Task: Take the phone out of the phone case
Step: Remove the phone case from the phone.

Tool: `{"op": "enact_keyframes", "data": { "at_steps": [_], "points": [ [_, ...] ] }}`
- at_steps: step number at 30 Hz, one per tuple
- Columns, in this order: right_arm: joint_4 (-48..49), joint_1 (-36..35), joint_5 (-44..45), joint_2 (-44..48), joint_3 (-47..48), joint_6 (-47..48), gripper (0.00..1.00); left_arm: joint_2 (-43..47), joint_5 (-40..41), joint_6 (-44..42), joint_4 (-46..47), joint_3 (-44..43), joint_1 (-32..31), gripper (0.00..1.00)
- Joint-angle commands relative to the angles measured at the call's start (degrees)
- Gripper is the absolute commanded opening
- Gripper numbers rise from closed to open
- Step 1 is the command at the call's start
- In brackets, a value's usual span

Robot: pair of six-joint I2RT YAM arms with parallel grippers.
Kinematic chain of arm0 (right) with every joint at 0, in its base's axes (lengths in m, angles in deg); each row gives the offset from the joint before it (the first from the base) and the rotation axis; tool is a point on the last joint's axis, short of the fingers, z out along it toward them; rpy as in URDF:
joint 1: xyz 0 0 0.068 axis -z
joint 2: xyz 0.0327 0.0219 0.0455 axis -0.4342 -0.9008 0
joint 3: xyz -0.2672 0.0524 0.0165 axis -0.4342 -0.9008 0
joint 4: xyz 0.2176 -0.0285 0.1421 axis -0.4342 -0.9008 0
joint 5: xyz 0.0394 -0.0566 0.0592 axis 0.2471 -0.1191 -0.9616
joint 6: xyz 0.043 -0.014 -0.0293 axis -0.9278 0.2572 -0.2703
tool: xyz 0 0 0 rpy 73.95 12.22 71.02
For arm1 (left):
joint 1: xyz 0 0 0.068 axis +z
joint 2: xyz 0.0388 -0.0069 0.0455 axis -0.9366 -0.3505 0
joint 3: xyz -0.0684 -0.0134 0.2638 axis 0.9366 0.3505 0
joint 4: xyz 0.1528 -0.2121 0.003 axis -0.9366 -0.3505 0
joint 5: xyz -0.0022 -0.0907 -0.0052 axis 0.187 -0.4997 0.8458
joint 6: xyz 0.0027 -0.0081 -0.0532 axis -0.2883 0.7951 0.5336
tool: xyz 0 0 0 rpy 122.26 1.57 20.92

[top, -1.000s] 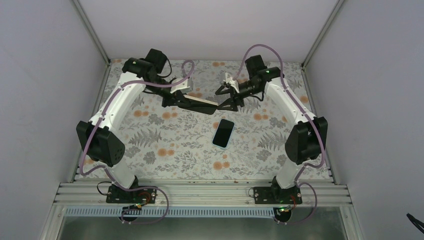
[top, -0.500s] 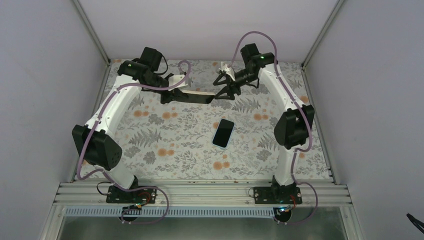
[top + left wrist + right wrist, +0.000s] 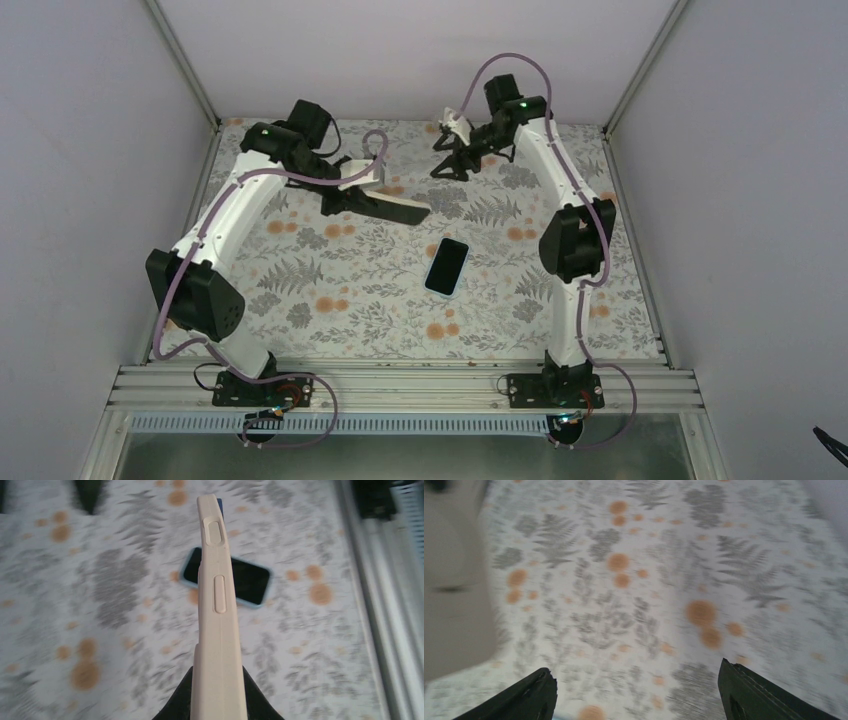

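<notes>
floral tablecloth (image 3: 300,290) is covering the whole work surface, and we're reading it from the arm bases outward. nearest to us, roughly mid-table, a phone (image 3: 447,266) is lying flat and screen-up on the cloth. nothing is touching it and its pale blue edge is showing all round. we're guessing it's a different phone from the one to come out of the case.

a bit further back and to the left, the left gripper (image 3: 217,702) is pinching the beige case (image 3: 218,610) tight by one end. it's holding the case clear of the cloth, edge-on, with the side buttons facing the wrist camera. from that view the case is looking like it still has a phone in it, but we're not seeing inside it, so we're calling that a judgement. gripping it by the end is leaving the rest of the shell free.

furthest out, near the back wall, the right gripper (image 3: 450,163) is hanging above the cloth with its jaws spread wide and nothing between them. its fingers (image 3: 531,697) are framing only bare pattern. we're figuring it's sitting well apart from the case because it's between goes at pulling the phone out of the case.
</notes>
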Motion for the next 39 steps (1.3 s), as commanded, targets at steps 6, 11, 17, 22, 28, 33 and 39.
{"op": "enact_keyframes", "data": {
  "at_steps": [6,11,17,22,28,33,39],
  "points": [
    [5.64,5.21,1.4,1.37,0.99,-1.06,0.83,1.12,-9.96,-3.25,-8.73,-1.08,-2.12,0.02],
    [0.09,3.26,-1.86,9.77,-9.53,5.5,0.82,-0.15,-9.39,-3.4,-8.79,-2.04,-1.89,0.02],
    [12.42,-4.61,1.78,28.45,-36.76,2.17,0.82,-1.52,-9.15,-2.91,-8.78,-3.73,-1.89,0.02],
    [14.59,-5.22,0.66,31.03,-40.48,0.49,0.81,-1.85,-9.49,-3.08,-8.73,-3.9,-1.88,0.02],
    [15.88,-5.24,0.79,30.08,-40.7,0.3,0.79,-1.93,-9.67,-3.19,-8.72,-3.67,-1.89,0.02],
    [16.75,-4.78,0.6,28.92,-39.65,-0.34,0.77,-1.66,-9.58,-3.1,-8.73,-3.55,-1.89,0.02],
    [17.32,-4.78,0.3,28.49,-38.11,-0.42,0.76,-1.4,-9.22,-3.19,-8.74,-2.95,-1.89,0.02]
  ]
}}
